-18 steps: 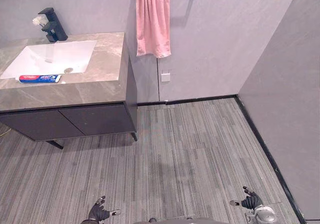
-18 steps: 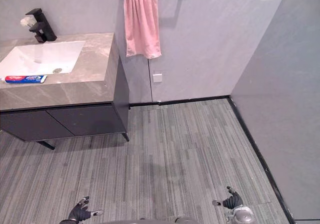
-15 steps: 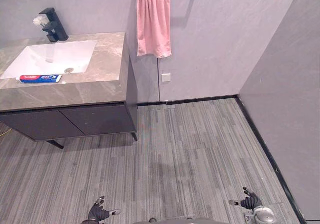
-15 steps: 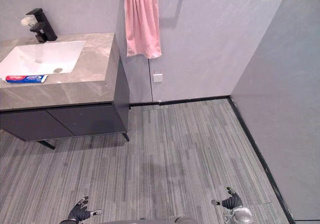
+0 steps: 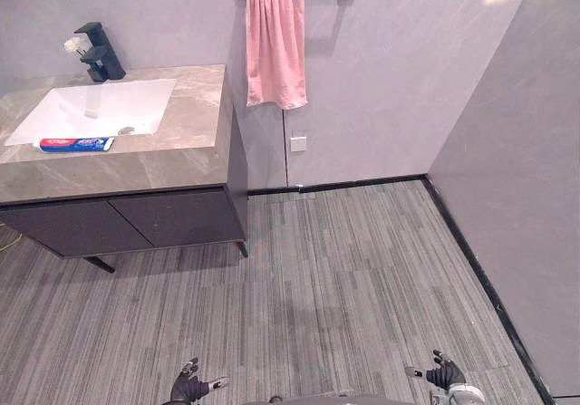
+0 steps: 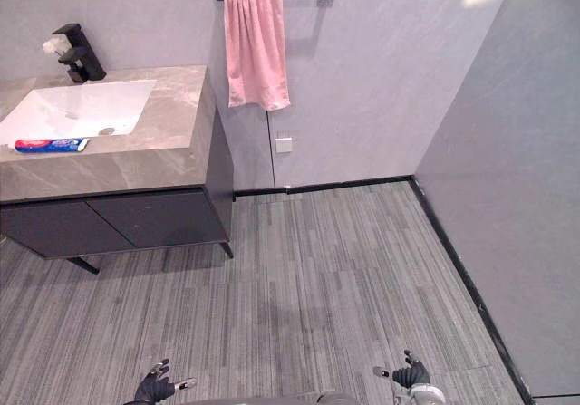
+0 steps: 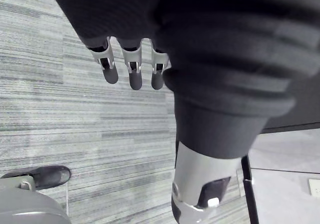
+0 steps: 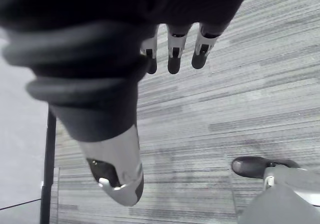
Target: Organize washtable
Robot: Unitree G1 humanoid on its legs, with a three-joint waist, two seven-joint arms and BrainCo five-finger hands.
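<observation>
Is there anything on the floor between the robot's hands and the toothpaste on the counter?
Nothing visible. Only striped floor lies between the open left hand, the open right hand and the vanity. The toothpaste tube lies on the countertop at the sink's front edge.

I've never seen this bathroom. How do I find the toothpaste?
Find the grey stone washtable against the wall, with its white sink. Along the sink's front edge lies the toothpaste. It is red and blue, unlike the upright black faucet.
</observation>
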